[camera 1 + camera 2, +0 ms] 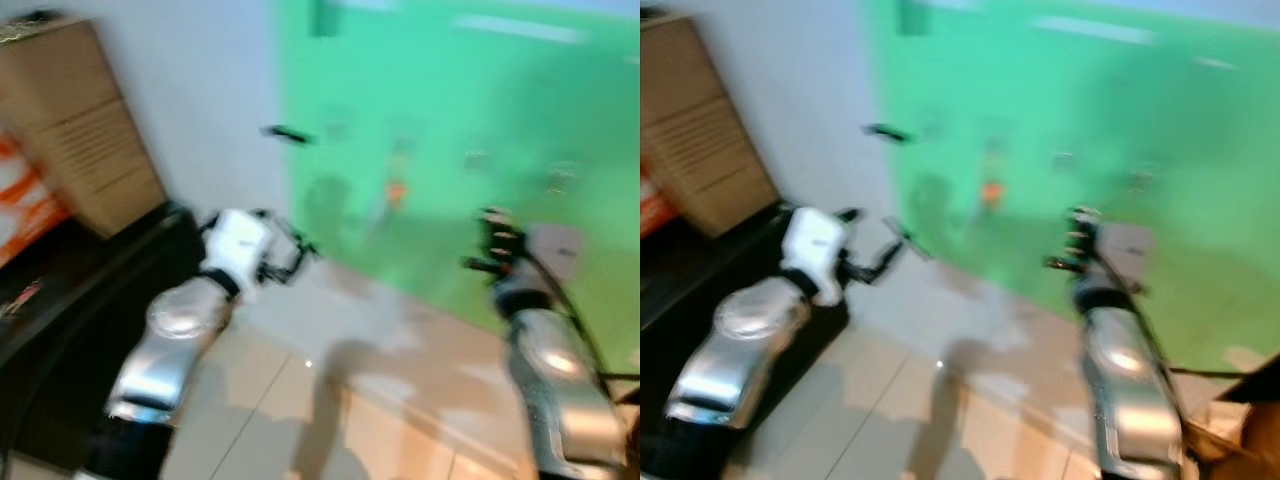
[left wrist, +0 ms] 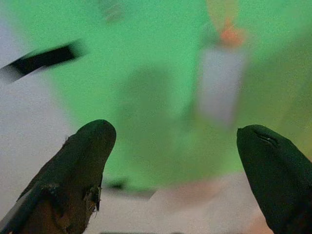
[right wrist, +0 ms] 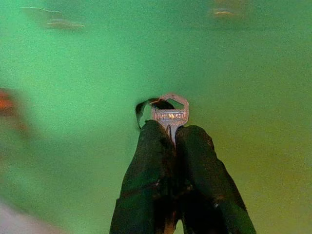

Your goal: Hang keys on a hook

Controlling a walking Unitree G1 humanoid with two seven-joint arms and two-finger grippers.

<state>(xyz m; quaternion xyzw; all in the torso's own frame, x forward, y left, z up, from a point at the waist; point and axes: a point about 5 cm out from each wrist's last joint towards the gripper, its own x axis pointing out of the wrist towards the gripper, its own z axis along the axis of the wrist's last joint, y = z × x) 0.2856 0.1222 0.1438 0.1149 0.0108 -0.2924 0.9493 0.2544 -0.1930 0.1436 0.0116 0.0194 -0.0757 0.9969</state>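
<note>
**A:** How far along is it?

**B:** Partway, I'd judge. The broad green wall panel (image 1: 470,150) is ahead, with small blurred fittings on it that may be hooks, though I cannot tell. The held key is not hung yet, so the approach and the hanging are left.

**A:** And the arms?

**B:** Both are raised toward the panel. The left gripper (image 2: 170,161) has its fingers spread wide around nothing. The right gripper (image 3: 171,134) has its black fingers pinched tight on the small silver metal key (image 3: 169,113).

**A:** How does the key look?

**B:** Its flat, angular head stands up past the fingertips, with a thin ring curling from one side, well short of the panel.
</note>
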